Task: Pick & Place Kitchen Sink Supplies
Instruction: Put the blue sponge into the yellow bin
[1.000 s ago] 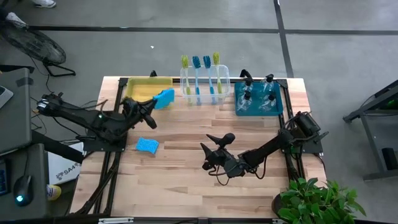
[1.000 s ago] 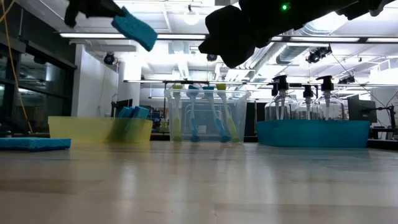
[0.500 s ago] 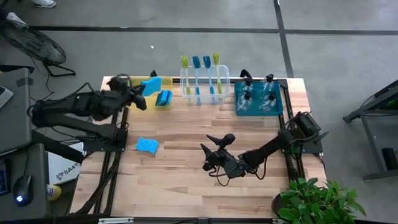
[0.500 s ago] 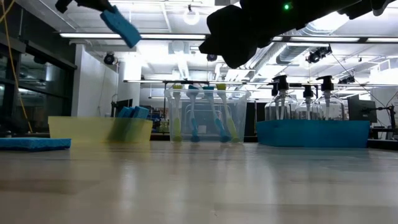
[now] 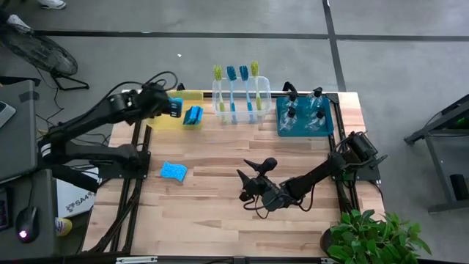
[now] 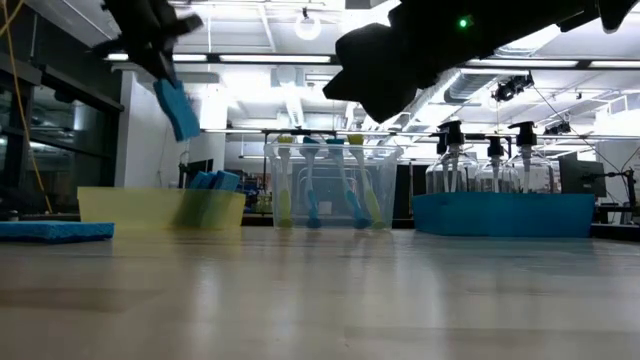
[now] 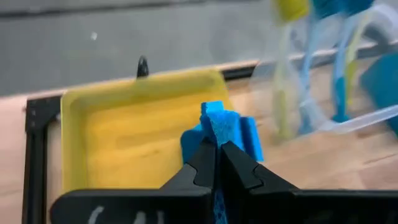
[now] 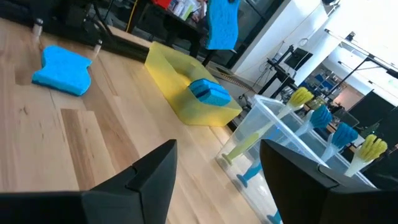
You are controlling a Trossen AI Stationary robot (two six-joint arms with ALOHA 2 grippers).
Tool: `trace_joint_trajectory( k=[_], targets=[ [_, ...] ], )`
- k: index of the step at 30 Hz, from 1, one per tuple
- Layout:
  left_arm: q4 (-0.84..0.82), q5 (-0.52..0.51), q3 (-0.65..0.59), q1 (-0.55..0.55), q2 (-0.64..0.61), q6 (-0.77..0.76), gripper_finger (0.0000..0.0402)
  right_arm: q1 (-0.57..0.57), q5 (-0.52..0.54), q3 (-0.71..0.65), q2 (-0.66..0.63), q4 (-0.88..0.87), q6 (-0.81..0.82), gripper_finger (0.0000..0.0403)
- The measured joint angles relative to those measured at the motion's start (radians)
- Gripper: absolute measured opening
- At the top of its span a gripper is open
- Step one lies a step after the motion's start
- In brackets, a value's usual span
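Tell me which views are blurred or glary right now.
Left wrist view: the clear bin with brushes is smeared, the held sponge sharp. Low view: ceiling lights glare, leaving the arms silhouetted and the near table soft. High view: evenly lit, clear.

Light is bright and even, coming from ceiling strip lights (image 6: 300,58) that glare white in the low view, where the arms overhead read as dark silhouettes. The wooden table (image 5: 220,183) shows only soft, faint shadows from above. In the left wrist view the clear bin (image 7: 323,74) is blurred, and the near tabletop in the low view is out of focus.
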Motion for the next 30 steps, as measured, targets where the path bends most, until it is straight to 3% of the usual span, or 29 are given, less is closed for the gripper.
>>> trace_joint_trajectory(
  k=[10,16,30],
  targets=[
    [0.002,0.174,0.0,0.224,0.23,0.055,0.0002,0.0,0.0,0.0,0.0,-0.065,0.077,0.0222],
    [0.013,0.196,0.0,0.315,0.364,0.124,0.0002,0.0,-0.021,0.0,0.0,-0.071,0.077,0.0222],
    [0.1,0.215,0.0,0.325,0.507,0.174,0.0003,0.0,-0.023,0.0,0.0,-0.071,0.086,0.0221]
  ],
)
